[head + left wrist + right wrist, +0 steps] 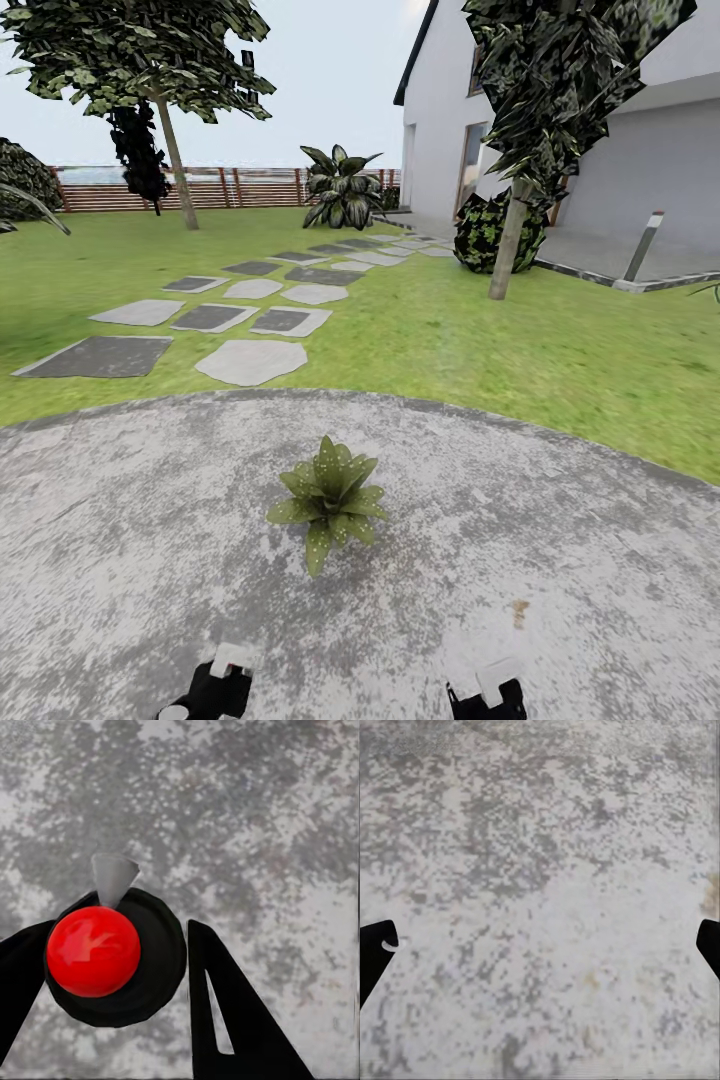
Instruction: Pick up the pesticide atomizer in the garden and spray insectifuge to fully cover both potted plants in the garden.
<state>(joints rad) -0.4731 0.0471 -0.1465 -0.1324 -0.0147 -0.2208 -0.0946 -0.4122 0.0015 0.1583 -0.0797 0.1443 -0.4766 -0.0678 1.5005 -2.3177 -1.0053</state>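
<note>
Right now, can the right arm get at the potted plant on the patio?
No, it is out of reach from here, though only bare patio lies between the right gripper and the potted plant, and its jaws stand open.

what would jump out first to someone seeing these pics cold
The eye lands first on the potted plant, a low rosette of speckled green leaves alone in the middle of the round grey patio, just ahead of the robot. In the left wrist view, a glossy red ball atop a dark round object sits between the left gripper fingers. Beyond, stepping stones cross the lawn toward a white house.
</note>
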